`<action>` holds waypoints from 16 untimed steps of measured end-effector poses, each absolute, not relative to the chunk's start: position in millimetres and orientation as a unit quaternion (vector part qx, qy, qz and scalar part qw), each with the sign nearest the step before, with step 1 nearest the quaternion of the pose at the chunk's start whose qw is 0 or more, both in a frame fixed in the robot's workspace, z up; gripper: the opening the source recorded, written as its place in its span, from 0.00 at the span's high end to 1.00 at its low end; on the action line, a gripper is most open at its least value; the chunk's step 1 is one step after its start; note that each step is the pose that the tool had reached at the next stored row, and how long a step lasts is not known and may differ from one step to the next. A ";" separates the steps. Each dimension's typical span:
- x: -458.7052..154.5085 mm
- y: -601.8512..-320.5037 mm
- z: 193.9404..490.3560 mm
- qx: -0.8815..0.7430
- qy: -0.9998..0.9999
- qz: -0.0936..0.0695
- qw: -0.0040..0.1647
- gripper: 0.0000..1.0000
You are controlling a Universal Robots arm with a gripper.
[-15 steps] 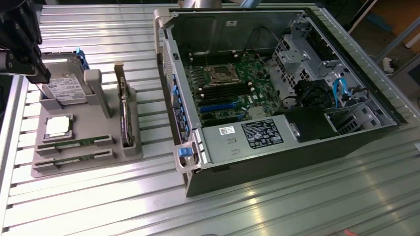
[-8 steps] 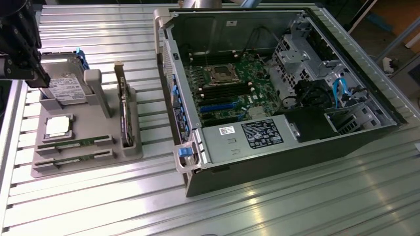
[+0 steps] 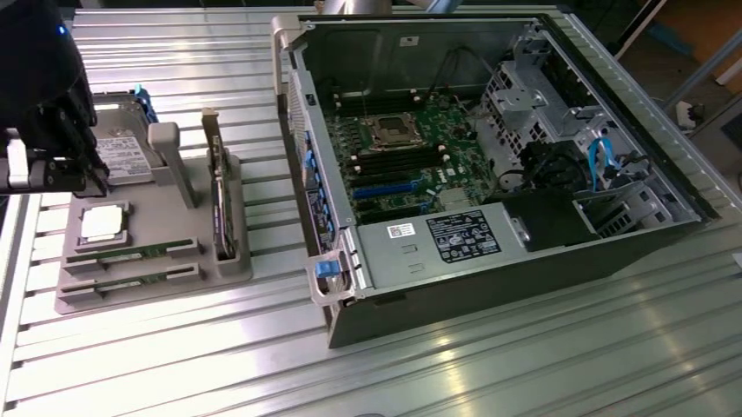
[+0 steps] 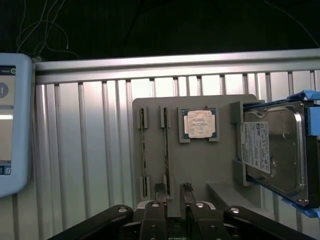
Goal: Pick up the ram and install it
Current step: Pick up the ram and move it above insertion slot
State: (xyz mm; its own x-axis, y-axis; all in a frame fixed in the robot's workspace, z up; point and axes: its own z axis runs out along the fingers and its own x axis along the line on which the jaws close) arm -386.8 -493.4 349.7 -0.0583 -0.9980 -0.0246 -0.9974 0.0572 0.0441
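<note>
Your black gripper [image 4: 173,189], jaws parted, pinching nothing, thin green ram [image 4: 166,150] edge-up in slotted grey tray [image 4: 220,165], long axis toward gripper

The claw [image 4: 173,192] is black: two narrow fingers [image 4: 160,194] mounted on angled linkage bars [image 4: 100,220], fastened with round silver screws [image 4: 200,205]. The wrist housing [image 3: 35,74] is bulky, black, carrying a small blue indicator light [image 3: 61,30].
</note>
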 end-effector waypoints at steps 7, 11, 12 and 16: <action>-386.8 -495.1 340.4 0.686 -0.727 -0.024 0.006 0.75; -386.8 -496.0 334.2 0.686 -0.727 -0.024 0.006 0.75; -386.8 -496.3 332.7 0.686 -0.727 -0.024 0.006 0.75; -386.8 -497.7 323.2 0.686 -0.727 -0.024 0.006 0.75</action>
